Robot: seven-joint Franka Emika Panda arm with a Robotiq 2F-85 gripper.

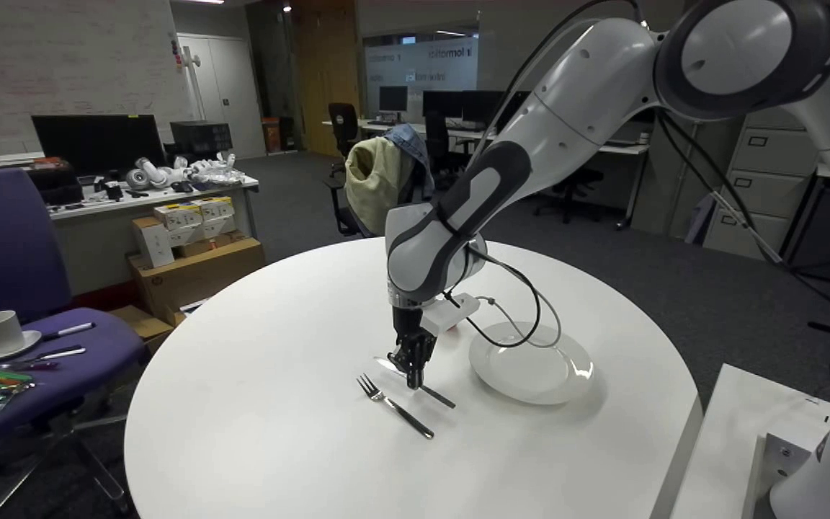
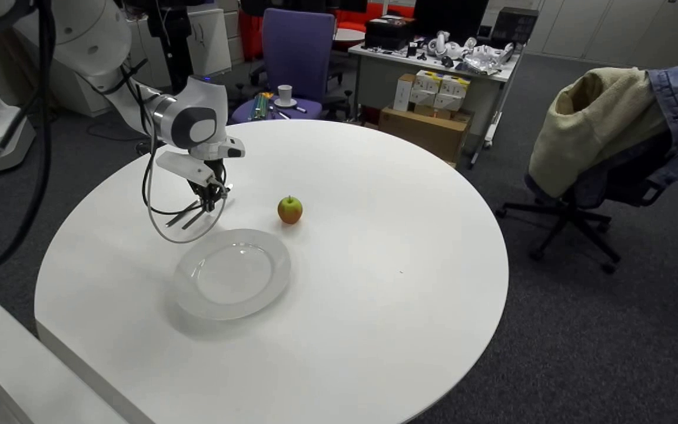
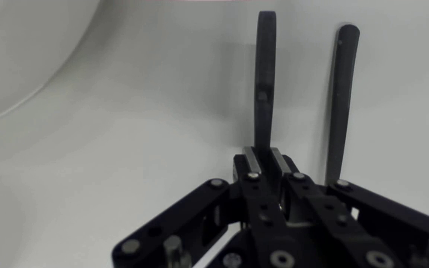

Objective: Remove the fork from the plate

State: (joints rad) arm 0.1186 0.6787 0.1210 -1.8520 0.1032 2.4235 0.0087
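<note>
The slim, straight silver utensil (image 1: 438,396) has a flat blade without tines and looks like a knife. My gripper (image 3: 263,156) is shut on it; its handle (image 3: 265,67) sticks out between the fingertips. Its shadow stands apart from it, so it seems slightly above the table. In an exterior view the gripper (image 1: 415,382) hides its middle. A fork with a wider tined head (image 1: 397,411) lies on the table beside it; its handle shows in the wrist view (image 3: 343,93). The round white plate (image 2: 233,274) holds nothing and stands apart from the gripper.
A reddish-yellow apple (image 2: 290,210) sits on the white round table (image 2: 374,330) near the plate. Cables (image 2: 152,194) hang from the arm close to the plate. A purple chair (image 1: 62,346) with a cup (image 1: 1,331) stands beyond the table edge.
</note>
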